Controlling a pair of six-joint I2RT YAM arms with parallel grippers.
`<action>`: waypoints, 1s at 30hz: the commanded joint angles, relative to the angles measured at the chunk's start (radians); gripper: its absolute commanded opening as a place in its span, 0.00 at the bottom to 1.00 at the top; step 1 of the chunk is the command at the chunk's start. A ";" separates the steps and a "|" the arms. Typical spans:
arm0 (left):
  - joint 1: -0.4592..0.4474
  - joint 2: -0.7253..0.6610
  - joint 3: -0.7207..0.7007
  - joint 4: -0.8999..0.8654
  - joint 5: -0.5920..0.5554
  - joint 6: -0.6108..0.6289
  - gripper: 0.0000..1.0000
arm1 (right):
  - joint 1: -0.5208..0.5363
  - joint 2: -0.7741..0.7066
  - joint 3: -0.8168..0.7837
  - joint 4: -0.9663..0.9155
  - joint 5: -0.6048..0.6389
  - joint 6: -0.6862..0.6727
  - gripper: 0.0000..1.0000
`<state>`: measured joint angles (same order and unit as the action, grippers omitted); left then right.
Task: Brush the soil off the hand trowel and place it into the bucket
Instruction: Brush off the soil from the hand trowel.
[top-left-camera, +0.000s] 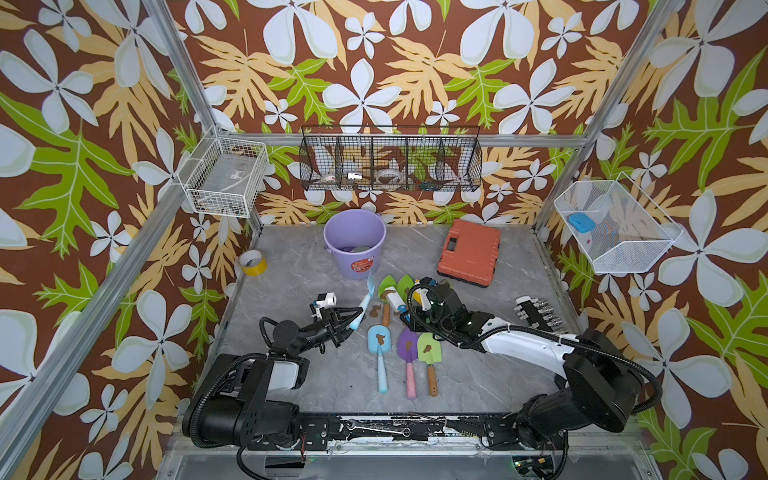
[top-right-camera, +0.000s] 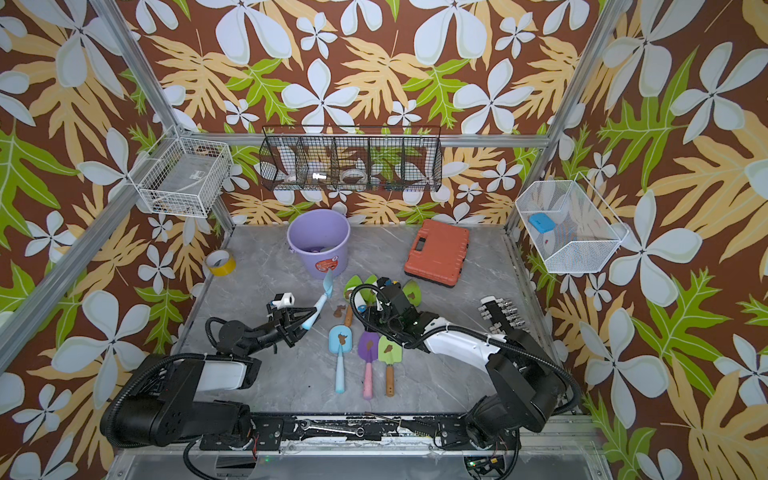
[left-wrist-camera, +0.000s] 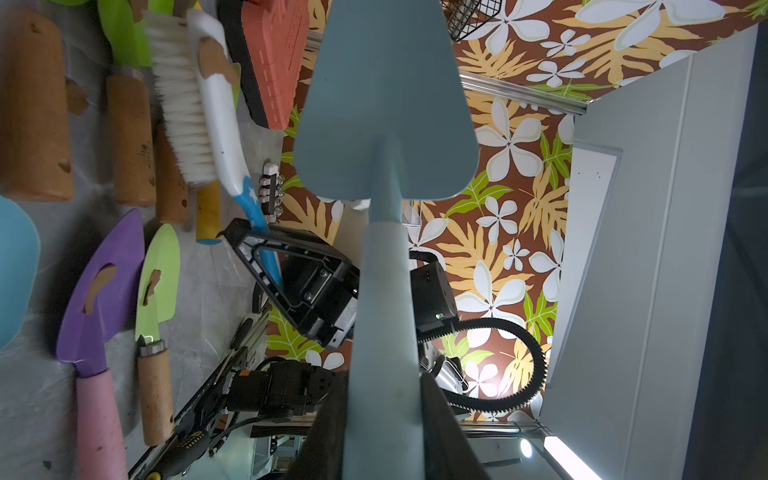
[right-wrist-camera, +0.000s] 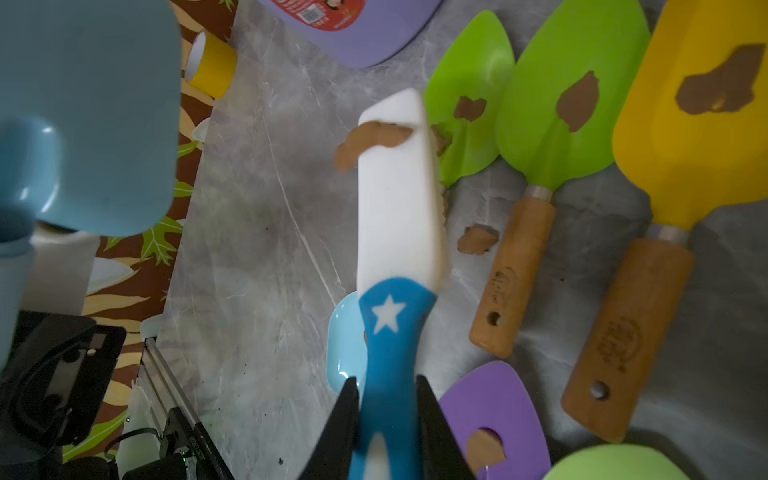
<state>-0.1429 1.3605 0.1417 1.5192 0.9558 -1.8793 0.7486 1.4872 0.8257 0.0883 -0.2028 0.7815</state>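
Note:
My left gripper (left-wrist-camera: 384, 386) is shut on the handle of a light blue hand trowel (top-left-camera: 365, 297), raised off the table with its blade (left-wrist-camera: 386, 104) pointing toward the lilac bucket (top-left-camera: 354, 245). The blade face in the left wrist view is bare. My right gripper (right-wrist-camera: 386, 386) is shut on the blue handle of a white brush (right-wrist-camera: 399, 199), to the right of the held trowel, over the green trowels. One clump of soil (right-wrist-camera: 374, 141) clings to the brush head. More soil (top-left-camera: 375, 311) lies on the table below.
Several other trowels with soil patches lie mid-table: blue (top-left-camera: 379, 338), purple (top-left-camera: 407, 345), green (top-left-camera: 429, 347), yellow (right-wrist-camera: 698, 124). An orange-red tool case (top-left-camera: 469, 253) sits back right, yellow tape (top-left-camera: 252, 262) back left, a socket rail (top-left-camera: 536, 311) at the right.

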 joint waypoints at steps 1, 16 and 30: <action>0.000 -0.015 0.008 0.292 0.018 -0.006 0.00 | 0.005 -0.004 0.028 -0.051 0.045 -0.064 0.00; -0.026 -0.004 0.011 0.292 0.035 -0.001 0.00 | 0.106 0.062 0.138 0.012 -0.039 -0.092 0.00; -0.005 0.120 0.007 0.294 0.045 0.037 0.00 | 0.102 -0.088 0.103 -0.140 0.111 -0.145 0.00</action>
<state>-0.1505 1.4696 0.1436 1.5261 0.9733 -1.8381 0.8558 1.4281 0.9306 -0.1139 -0.1581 0.6712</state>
